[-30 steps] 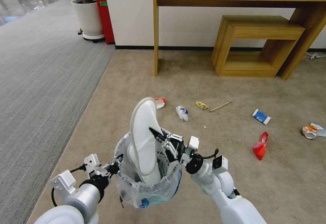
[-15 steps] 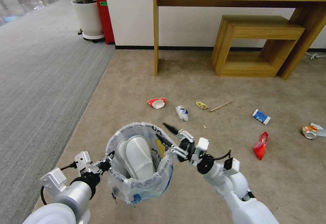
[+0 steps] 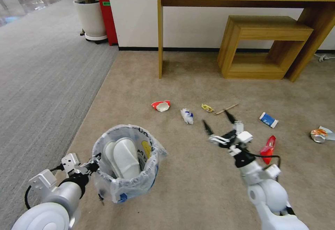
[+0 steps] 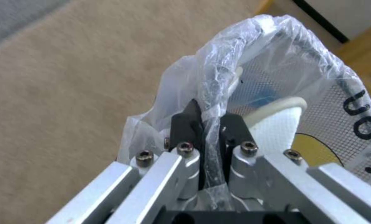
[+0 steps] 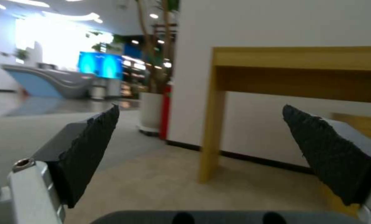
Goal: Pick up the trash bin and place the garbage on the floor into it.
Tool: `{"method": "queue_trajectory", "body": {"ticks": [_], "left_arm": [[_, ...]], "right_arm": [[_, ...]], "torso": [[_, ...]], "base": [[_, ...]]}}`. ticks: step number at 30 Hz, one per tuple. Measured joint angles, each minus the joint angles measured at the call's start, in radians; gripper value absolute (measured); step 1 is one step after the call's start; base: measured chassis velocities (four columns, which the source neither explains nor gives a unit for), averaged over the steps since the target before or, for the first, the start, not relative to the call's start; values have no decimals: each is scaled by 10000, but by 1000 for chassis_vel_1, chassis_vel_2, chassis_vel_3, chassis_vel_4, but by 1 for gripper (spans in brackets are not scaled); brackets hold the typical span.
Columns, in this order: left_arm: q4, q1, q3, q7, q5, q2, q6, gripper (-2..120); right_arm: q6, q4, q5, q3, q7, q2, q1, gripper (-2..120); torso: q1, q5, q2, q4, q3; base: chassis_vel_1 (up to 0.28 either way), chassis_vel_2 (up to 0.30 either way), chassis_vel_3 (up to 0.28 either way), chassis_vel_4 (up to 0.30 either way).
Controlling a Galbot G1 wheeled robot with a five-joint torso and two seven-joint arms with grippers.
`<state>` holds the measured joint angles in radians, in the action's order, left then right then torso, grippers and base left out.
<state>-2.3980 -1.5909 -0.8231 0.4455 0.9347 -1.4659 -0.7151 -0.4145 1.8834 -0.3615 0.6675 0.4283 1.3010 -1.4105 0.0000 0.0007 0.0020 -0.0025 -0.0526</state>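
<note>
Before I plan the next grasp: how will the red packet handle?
The red packet looks crumpled and lies flat on the floor, so it is probably light and floppy. It seems unlikely to roll, but its glossy film may slip from the open right end effector.

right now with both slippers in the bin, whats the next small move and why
Probably move the open right claw right, toward the red packet on the carpet. That claw is empty and hangs above the litter, with the red packet to its right. The left claw grips the bin by its bagged rim, so it is busy.
</note>
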Motion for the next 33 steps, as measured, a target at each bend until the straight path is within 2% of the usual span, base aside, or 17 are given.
{"method": "queue_trajectory", "body": {"ticks": [3,4,5,7,9,16,23,33], "left_arm": [[11,-20,-157,-10,-148,3,77,3],[8,-109,-245,-78,-260,7,201,3],[8,-109,-245,-78,-260,7,201,3],[-20,-213,-261,-194,-335,-1,303,3],[-32,-208,-255,-236,-408,-9,375,3],[-41,-100,-201,-267,-700,-19,644,3],[-149,-89,-478,39,-882,20,910,3],[-270,-158,-1224,103,-289,233,836,3]], "right_arm": [[-41,-51,10,306,-507,95,-248,100],[-10,-91,174,587,-1289,145,-426,100],[-10,-91,174,587,-1289,145,-426,100],[274,-105,392,888,-2351,166,-561,100],[559,-65,265,1072,-2847,170,-642,100],[734,155,106,1318,-2826,232,-869,100],[643,215,118,1296,-2580,364,-975,100],[510,172,398,1024,-2487,636,-903,100]], "torso": [[0,2,0,0,0],[0,1,0,0,0],[0,1,0,0,0],[0,1,0,0,0],[0,2,0,0,0],[0,0,0,0,0],[0,0,0,1,0],[0,-1,0,0,0]], "base": [[0,0,0,0],[0,0,0,0],[0,0,0,0],[0,0,0,0],[0,0,0,0],[0,0,0,0],[0,0,0,0],[-91,87,84,-79]]}}
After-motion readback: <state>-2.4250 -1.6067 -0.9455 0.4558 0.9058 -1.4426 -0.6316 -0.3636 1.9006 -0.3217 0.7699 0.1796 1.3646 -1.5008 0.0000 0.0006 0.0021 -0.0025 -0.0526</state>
